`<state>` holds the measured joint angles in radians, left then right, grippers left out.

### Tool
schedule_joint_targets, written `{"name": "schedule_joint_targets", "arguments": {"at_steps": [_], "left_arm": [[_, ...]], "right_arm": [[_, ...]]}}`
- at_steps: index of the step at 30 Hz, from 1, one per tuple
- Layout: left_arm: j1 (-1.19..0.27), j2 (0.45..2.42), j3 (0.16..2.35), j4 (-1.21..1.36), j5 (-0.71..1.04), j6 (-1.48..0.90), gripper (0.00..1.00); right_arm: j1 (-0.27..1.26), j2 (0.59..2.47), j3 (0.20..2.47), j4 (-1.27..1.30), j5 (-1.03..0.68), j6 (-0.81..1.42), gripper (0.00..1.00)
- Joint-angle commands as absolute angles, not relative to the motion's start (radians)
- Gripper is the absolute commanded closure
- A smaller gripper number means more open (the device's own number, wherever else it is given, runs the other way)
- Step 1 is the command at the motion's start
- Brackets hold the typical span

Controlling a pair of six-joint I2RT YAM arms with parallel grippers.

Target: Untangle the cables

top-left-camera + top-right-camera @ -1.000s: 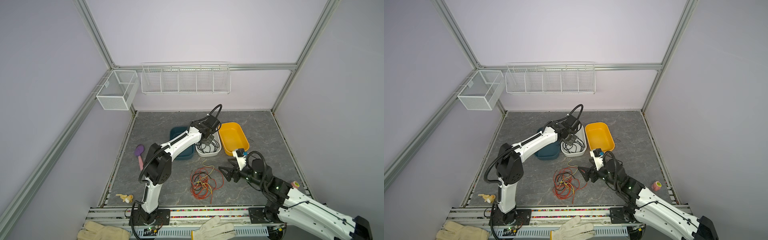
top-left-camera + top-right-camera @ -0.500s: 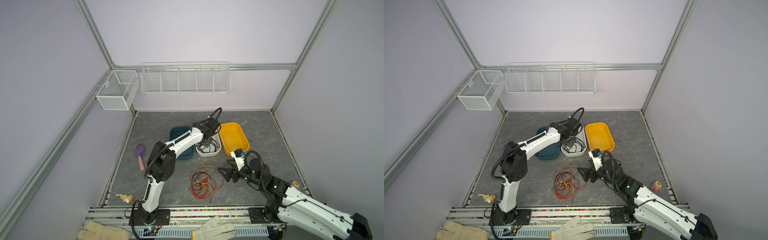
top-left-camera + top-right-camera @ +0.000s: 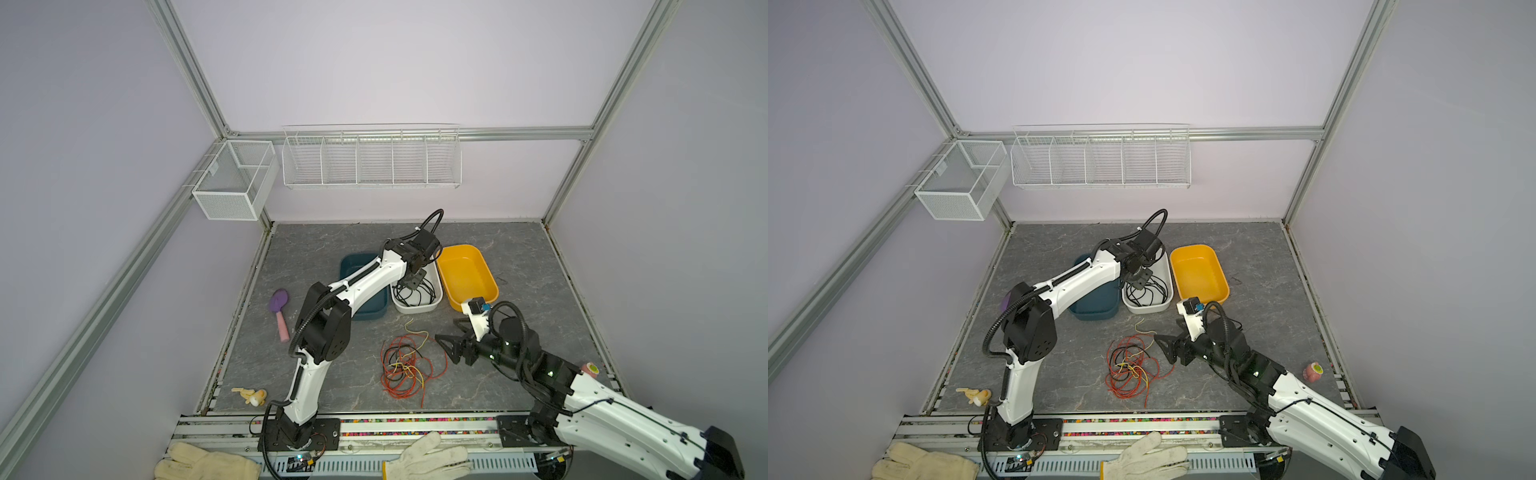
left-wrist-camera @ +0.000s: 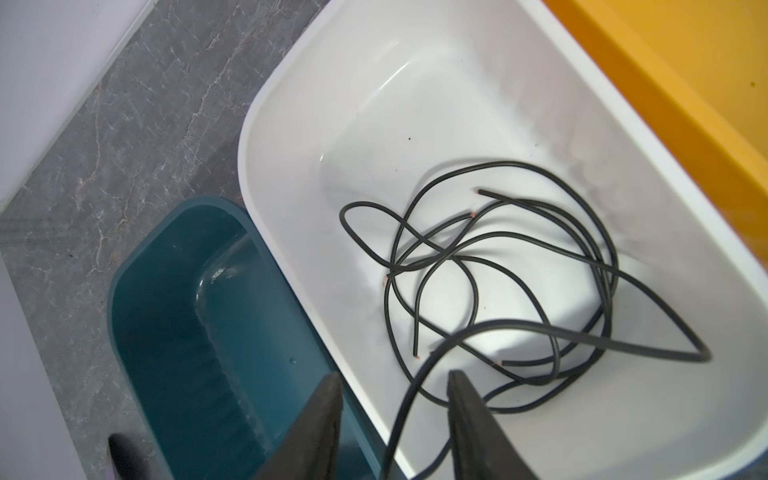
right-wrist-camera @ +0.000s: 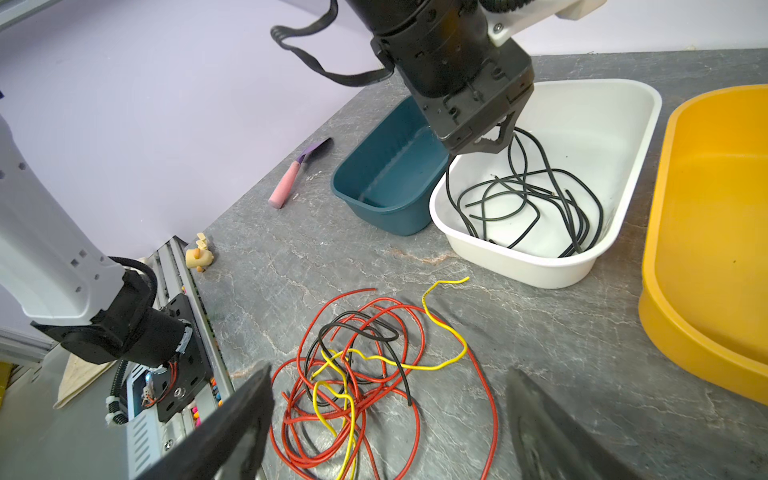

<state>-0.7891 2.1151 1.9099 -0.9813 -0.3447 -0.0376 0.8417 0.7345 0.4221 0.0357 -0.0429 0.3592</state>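
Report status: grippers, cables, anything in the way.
Left gripper open over white bin, black cable between jaws. Right gripper open beside tangle. Nothing blocking.

No readable text, label, brand, number or sign in any view: none on my left tool [image 4: 394, 374], my right tool [image 5: 388, 372], the cables [image 3: 402, 368], the white tub [image 4: 415, 104] or the counter [image 3: 332, 241].
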Motion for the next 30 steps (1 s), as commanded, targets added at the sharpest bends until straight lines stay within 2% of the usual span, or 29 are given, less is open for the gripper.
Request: {"name": "schedule_joint_targets", "arguments": {"at_steps": [1, 10, 17, 22, 26, 30], "left_arm": [[-0.783, 2.097, 1.964, -1.029, -0.36, -0.032, 0.53], [-0.776, 2.041, 2.035, -1.051, -0.362, -0.042, 0.36], [-0.767, 1.905, 1.986, -1.028, -0.326, -0.102, 0.22], [-0.767, 1.745, 1.872, -1.008, -0.209, -0.226, 0.09], [-0.766, 1.574, 1.676, -0.936, -0.093, -0.281, 0.06], [-0.768, 1.396, 1.464, -0.876, -0.066, -0.321, 0.01]], "right_arm": [[0.847, 0.734, 0.431, 0.063, -0.053, 0.361, 0.12], [0.847, 0.738, 0.433, 0.054, -0.014, 0.388, 0.12], [0.846, 0.814, 0.471, 0.012, 0.005, 0.458, 0.12], [0.847, 0.914, 0.527, -0.026, -0.061, 0.473, 0.12], [0.847, 1.003, 0.557, -0.019, -0.16, 0.461, 0.12], [0.847, 1.087, 0.599, -0.03, -0.233, 0.463, 0.12]]}}
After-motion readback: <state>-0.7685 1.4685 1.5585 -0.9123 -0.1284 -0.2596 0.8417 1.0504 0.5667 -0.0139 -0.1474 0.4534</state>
